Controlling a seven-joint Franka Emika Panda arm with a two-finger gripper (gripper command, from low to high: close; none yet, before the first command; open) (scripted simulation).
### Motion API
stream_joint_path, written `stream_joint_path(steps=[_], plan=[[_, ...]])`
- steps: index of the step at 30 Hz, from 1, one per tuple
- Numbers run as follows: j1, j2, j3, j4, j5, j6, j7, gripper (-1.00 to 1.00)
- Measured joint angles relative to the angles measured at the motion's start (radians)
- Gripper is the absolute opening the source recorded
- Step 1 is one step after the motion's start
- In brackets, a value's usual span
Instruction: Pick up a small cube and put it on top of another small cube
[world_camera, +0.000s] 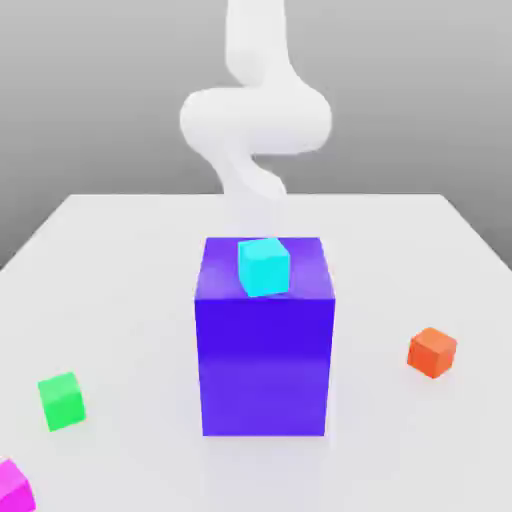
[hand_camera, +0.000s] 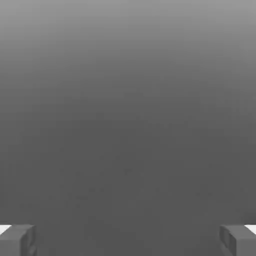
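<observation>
The small cube (world_camera: 14, 487), bright magenta-pink, lies on the white table at the near corner on the exterior view's left, partly cut off by the picture's edge. A small green cube (world_camera: 62, 401) sits a little farther back on the same side. A small orange cube (world_camera: 432, 352) rests on the exterior view's right. My white arm (world_camera: 255, 120) rises behind the big block, far from the magenta cube. In the hand view my gripper (hand_camera: 128, 241) is open, its grey fingertips (hand_camera: 17, 240) wide apart with nothing between them, facing plain grey.
A tall blue-violet block (world_camera: 264, 350) stands in the middle of the table with a small cyan cube (world_camera: 264, 266) on its top. The white table (world_camera: 120, 260) stretches to either side of the block.
</observation>
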Motion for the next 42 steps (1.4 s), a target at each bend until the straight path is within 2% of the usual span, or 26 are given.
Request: stream_joint_path(steps=[19, 31, 35, 36, 42], plan=[[-0.135, 0.695, -0.171, 0.083, 0.098, 0.159, 0.040, 0.00], [-0.258, 1.134, -0.218, 0.136, 0.191, 0.258, 0.043, 0.00], [-0.299, 1.279, -0.180, 0.168, 0.234, 0.351, 0.017, 0.00], [-0.306, 1.302, -0.172, 0.174, 0.241, 0.368, 0.012, -1.00], [-0.309, 1.314, -0.168, 0.176, 0.246, 0.377, 0.009, -1.00]])
